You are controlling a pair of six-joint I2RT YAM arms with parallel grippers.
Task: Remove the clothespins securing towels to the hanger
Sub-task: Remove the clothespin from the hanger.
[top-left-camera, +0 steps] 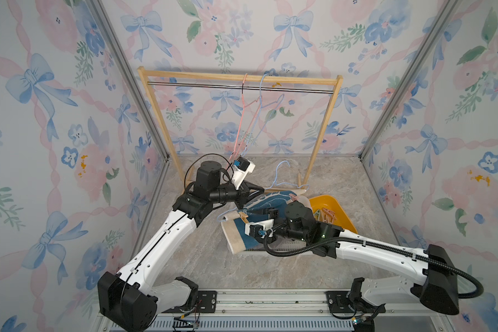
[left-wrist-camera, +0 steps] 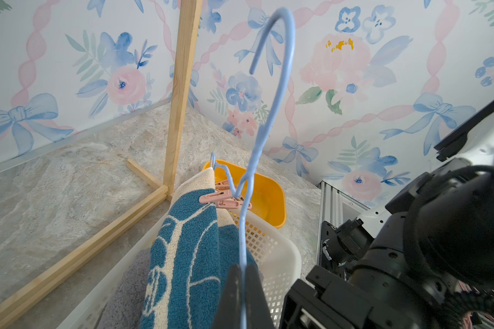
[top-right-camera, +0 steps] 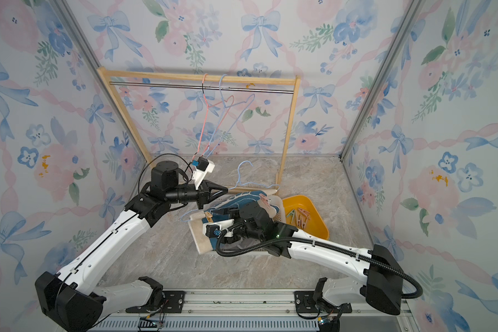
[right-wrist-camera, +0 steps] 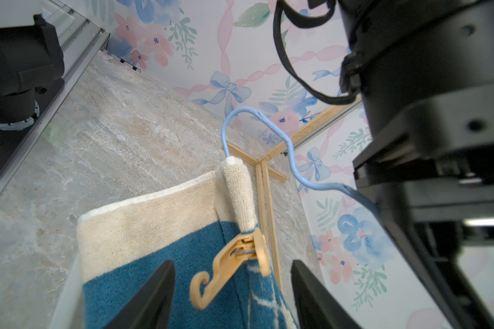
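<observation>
Count: three hangers. One blue hanger (left-wrist-camera: 242, 242) is in my L gripper (left-wrist-camera: 243, 273); a pink hanger (top-left-camera: 240, 120) and a second blue hanger (top-left-camera: 260, 97) hang on the rail (top-left-camera: 184, 85) beyond it. Two towels: the blue towel (left-wrist-camera: 188, 242) is draped over my hanger, the grey towel (left-wrist-camera: 129, 284) lies in the white basket (left-wrist-camera: 280, 256) under it. Two pins on the blue towel — pink pin (left-wrist-camera: 216, 198) at the end away from my R gripper (right-wrist-camera: 231, 273), tan pin (right-wrist-camera: 240, 250) right at it. Loose pins (top-left-camera: 327, 215) lie in the yellow bin (left-wrist-camera: 268, 196) past the basket, too bunched to count.

L gripper: clamped tight on the hanger's wire. R gripper: jaws apart, one finger each side of the tan pin — neither touching it, far as I can see.
</observation>
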